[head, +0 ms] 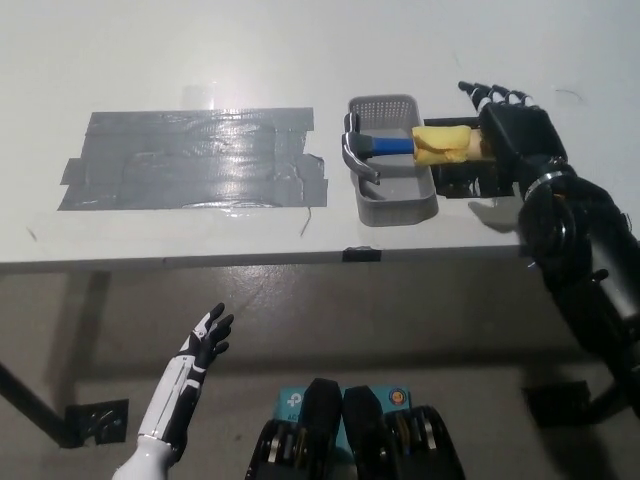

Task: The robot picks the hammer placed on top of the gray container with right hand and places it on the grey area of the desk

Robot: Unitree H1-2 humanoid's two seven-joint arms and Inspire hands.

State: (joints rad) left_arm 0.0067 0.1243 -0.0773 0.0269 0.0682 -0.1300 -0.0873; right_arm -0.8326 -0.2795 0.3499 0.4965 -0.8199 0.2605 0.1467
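Hammer (400, 146): upper centre, lying across the gray container (392, 196).
Right hand (510, 130): over the yellow handle end; grasp unclear.
Left hand (200, 345): lower left, fingers spread, empty.
Writing: none legible.

White desk (200, 50), grey tape patch (190, 160), container (395, 195)

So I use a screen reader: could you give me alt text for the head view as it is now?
The robot's black right hand covers the yellow-wrapped handle end of a blue-necked hammer lying across a gray slotted plastic container on a white desk. A gray tape patch lies to the left; the white left hand rests open below the desk edge.
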